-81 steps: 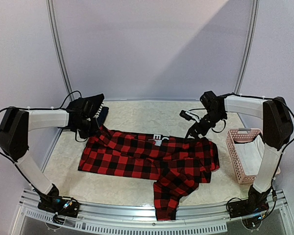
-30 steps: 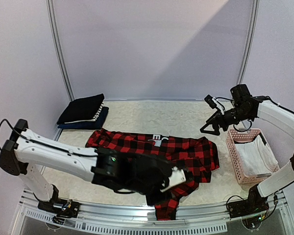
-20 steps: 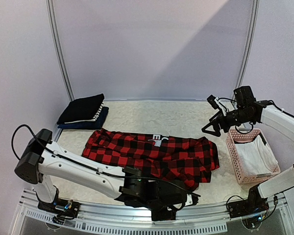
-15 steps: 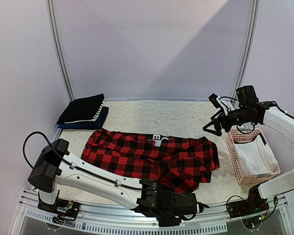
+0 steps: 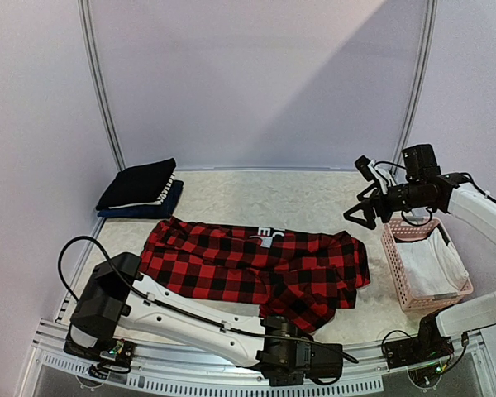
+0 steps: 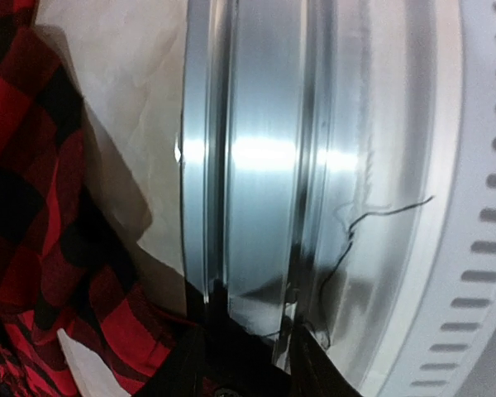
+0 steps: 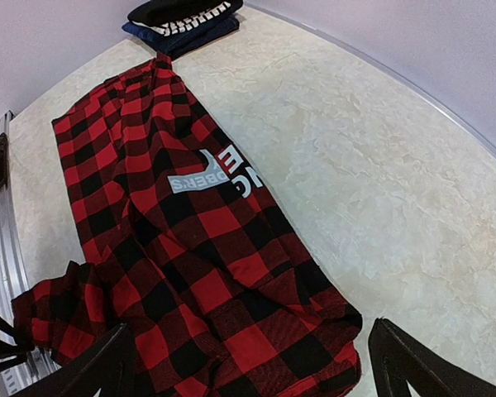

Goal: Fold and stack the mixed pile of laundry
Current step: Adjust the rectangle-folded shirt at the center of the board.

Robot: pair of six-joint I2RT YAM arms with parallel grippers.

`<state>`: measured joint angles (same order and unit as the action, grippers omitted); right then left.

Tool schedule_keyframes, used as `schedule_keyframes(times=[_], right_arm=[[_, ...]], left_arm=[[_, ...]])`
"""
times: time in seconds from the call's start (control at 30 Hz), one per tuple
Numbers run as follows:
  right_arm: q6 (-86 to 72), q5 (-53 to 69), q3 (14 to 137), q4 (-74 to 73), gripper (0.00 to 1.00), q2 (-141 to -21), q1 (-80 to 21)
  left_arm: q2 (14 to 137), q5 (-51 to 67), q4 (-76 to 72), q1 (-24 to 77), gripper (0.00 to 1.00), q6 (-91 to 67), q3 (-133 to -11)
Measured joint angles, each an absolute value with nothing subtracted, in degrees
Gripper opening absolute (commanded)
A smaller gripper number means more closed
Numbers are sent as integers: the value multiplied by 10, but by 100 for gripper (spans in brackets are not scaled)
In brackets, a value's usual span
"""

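Note:
A red-and-black plaid shirt (image 5: 256, 260) lies spread flat across the middle of the table, a grey printed label showing on it (image 7: 207, 178). One sleeve (image 6: 33, 207) bunches at the near edge beside the metal rail. My left gripper (image 5: 331, 361) lies low along that near edge. Its dark fingers (image 6: 200, 331) stand partly apart, open, with dark sleeve cloth showing between them and plaid cloth against the left one. My right gripper (image 5: 365, 213) hovers wide open above the shirt's right end (image 7: 252, 372), holding nothing. Folded dark clothes (image 5: 140, 186) sit stacked at the back left.
A pink slatted basket (image 5: 397, 265) stands at the right edge with a white garment (image 5: 436, 263) inside. The aluminium rail (image 6: 264, 149) runs along the table's front. My left arm stretches along that front edge. A thin dark thread (image 6: 372, 217) lies on the rail.
My left arm swung from the back-left stack down to the near edge, over the hanging sleeve. The right gripper rose and drifted right toward the basket, staying open.

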<state>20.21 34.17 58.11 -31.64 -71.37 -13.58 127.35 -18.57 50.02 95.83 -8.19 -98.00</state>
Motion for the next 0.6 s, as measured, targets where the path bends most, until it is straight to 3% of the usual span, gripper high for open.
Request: schedule_keyframes(times=[0.13, 0.27, 0.6], right_arm=[[203, 342, 580, -316, 99, -709, -136], [203, 343, 580, -316, 99, -709, -136], [204, 345, 580, -316, 99, -709, -136]], left_arm=[[1273, -203, 533, 959, 30, -93, -975], [1273, -212, 550, 959, 0, -100, -970], [1223, -259, 551, 951, 0, -122, -924]])
